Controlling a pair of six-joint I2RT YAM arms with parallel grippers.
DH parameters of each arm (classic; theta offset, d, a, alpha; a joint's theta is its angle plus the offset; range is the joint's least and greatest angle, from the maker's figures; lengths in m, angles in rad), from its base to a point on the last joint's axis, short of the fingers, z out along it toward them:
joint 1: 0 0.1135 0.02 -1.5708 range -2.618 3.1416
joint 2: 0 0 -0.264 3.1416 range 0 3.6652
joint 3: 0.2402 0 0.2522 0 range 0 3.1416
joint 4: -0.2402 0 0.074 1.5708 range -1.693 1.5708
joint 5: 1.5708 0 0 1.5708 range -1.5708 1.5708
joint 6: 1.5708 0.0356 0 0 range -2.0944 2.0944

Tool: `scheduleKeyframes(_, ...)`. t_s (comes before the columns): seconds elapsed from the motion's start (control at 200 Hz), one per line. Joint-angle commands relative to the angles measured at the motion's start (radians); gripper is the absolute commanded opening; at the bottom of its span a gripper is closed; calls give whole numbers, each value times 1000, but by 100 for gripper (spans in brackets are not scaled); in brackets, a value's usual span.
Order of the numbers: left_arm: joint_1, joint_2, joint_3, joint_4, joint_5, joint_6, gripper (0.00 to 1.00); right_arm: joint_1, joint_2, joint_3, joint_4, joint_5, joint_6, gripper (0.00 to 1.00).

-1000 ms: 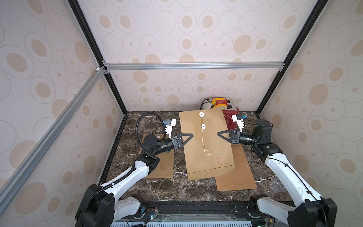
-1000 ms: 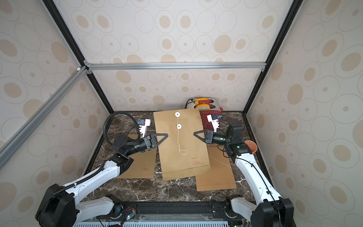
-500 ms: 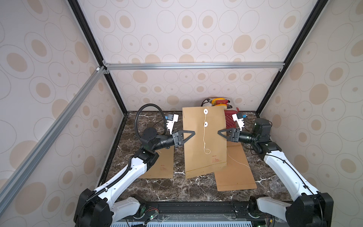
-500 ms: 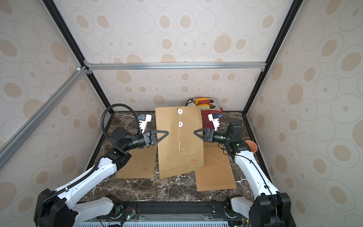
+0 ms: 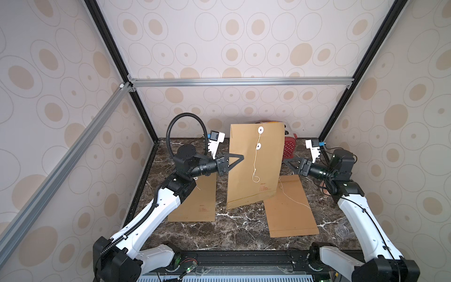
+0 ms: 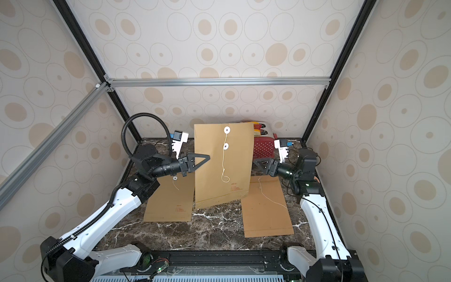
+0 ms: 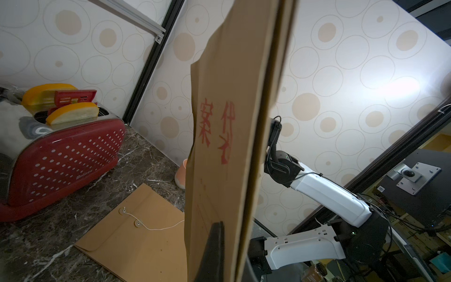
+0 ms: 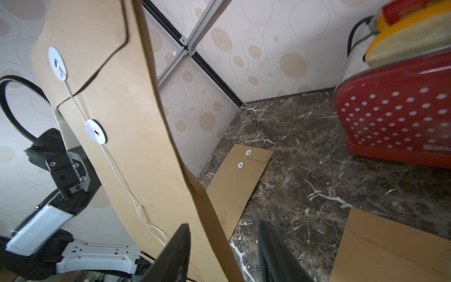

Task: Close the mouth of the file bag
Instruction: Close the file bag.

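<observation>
While the file bag (image 5: 253,168) stands upright at ctr of both top views, the left gripper (image 5: 240,157) is clamped on its edge at frame left, approx mid-height, jaws closed on the paper. Left wrist view agrees: one black finger (image 7: 216,249) lies flat against the bag's printed face at bottom ctr, w/ red characters (image 7: 217,129) above it.

Right gripper (image 5: 284,161) sits just beside the bag's opposite edge, ctr-right of frame. Right wrist view shows its fingers (image 8: 175,254) spread apart at bottom of frame w/ the bag's edge running btw them and no squeeze on the paper. Jaws open, holding nothing.

Bag's bottom edge is tilted, corner at frame left lowest; can't tell if it touches the marble table (image 5: 239,232). Flap (image 8: 80,48) is at the top and carries the upper white disc (image 5: 260,130); lower white disc (image 5: 258,146) sits on the body. String (image 5: 255,166) drops from upper disc past the lower one and hangs loose, ending in a small loop. Can't tell if it's wound round the lower disc.

Two more brown envelopes lie flat on the table: envelope A (image 5: 195,202) lower left of the bag, envelope B (image 5: 290,207) lower right. Red toaster (image 5: 289,146) stands behind the bag, just upper right of it, at rear of the table.
</observation>
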Motion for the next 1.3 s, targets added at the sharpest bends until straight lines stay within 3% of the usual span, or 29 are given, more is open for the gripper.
scheduleKeyframes(0.0, 3, -38, 5, -95, -81, 210, 0, 9, -159, -89, 116, 156, -112, 48)
scheduleKeyframes(0.105, 3, -102, -65, -74, -176, 269, 0, 79, -308, -178, 194, 319, -257, 48)
scheduleKeyframes(0.17, 5, -122, -81, -57, -170, 271, 0, 122, -328, -174, 174, 344, -320, 48)
scheduleKeyframes(0.28, 5, -141, -102, -56, -121, 298, 0, 201, -265, -107, 84, 343, -383, 48)
scheduleKeyframes(0.321, 5, -150, -113, -48, -101, 305, 0, 273, -232, -85, 56, 358, -421, 48)
scheduleKeyframes(0.456, 5, -161, -113, -89, -105, 341, 0, 494, -138, -20, -40, 523, -611, 47)
scheduleKeyframes(0.591, 5, -154, -100, -149, -148, 368, 0, 616, -58, 1, -31, 634, -664, 47)
scheduleKeyframes(1.072, 15, -83, -73, -164, -98, 312, 0, 653, 11, -52, 34, 758, -674, 45)
scheduleKeyframes(1.297, 36, -49, -56, -151, -44, 277, 0, 663, 50, -61, 46, 755, -702, 46)
